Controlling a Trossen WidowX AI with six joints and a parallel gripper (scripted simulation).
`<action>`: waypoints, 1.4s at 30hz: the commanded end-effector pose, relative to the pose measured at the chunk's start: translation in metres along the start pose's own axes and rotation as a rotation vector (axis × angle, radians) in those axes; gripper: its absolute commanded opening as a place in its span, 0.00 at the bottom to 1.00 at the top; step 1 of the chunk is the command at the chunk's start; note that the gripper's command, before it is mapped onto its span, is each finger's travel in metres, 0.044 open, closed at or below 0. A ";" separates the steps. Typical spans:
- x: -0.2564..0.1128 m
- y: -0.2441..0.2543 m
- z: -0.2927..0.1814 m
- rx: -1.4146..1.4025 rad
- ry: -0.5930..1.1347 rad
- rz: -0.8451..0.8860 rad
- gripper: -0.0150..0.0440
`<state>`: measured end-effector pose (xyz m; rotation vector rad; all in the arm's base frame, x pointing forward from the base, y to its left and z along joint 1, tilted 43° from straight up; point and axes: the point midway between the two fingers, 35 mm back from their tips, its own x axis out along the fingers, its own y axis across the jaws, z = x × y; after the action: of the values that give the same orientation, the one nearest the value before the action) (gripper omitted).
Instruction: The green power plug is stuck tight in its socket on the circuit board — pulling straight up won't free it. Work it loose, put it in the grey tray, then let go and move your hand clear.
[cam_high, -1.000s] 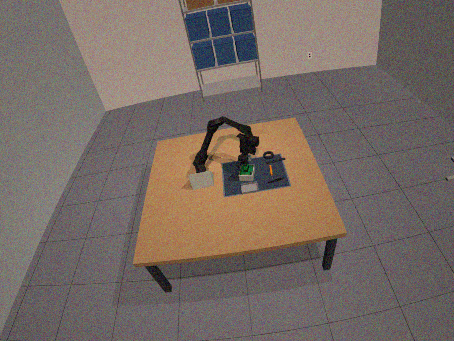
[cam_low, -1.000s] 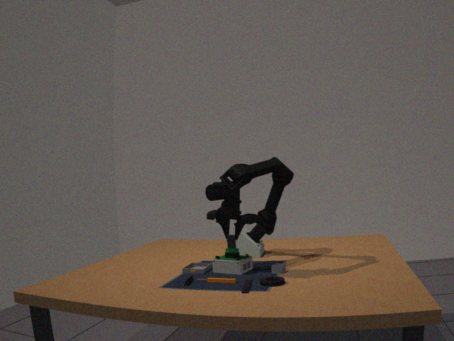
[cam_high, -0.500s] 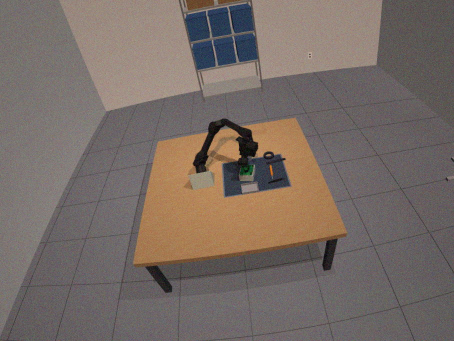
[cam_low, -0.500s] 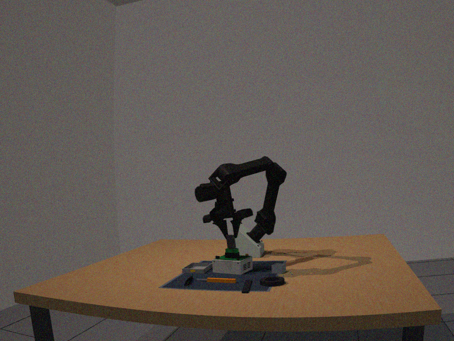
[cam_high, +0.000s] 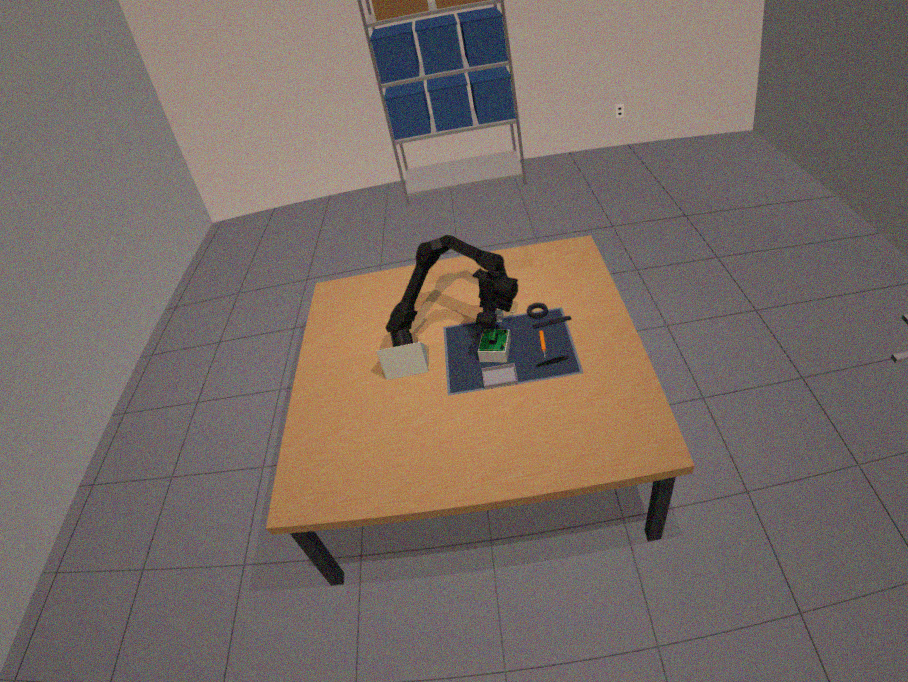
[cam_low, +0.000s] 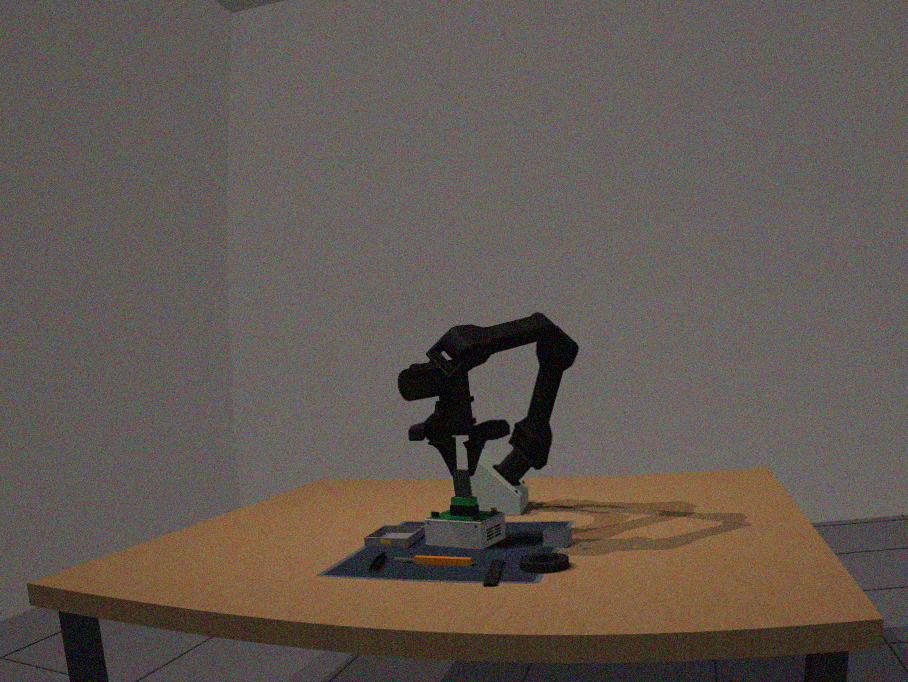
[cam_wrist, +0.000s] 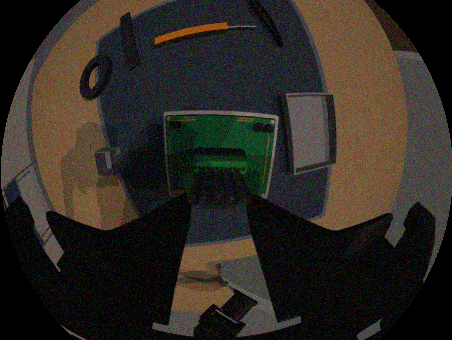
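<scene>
The green plug (cam_low: 463, 502) (cam_wrist: 220, 162) is clamped between the fingers of the claw (cam_low: 461, 493) (cam_wrist: 218, 201); the plug is located at the socket on the circuit board (cam_high: 502, 340) (cam_low: 485, 515) (cam_wrist: 220, 137); the grey tray (cam_high: 499, 375) (cam_low: 394, 538) (cam_wrist: 309, 132) is positioned beside the board, on the blue mat (cam_high: 461, 374) (cam_low: 352, 567) (cam_wrist: 200, 82).

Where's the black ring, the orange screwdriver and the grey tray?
Black ring (cam_low: 544, 568): exterior view, front of its band.
Orange screwdriver (cam_high: 542, 340) (cam_wrist: 191, 33): top and wrist views, handle.
Grey tray (cam_wrist: 307, 132): wrist view, bare floor inside.
</scene>
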<state>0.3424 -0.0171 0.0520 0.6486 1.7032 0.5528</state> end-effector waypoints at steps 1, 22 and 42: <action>-0.017 -0.002 0.000 0.009 -0.056 -0.018 0.25; 0.008 -0.003 0.001 0.008 -0.056 -0.017 0.68; 0.029 -0.003 0.003 0.008 -0.056 -0.016 0.68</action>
<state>0.3414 -0.0015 0.0310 0.6391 1.6530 0.5142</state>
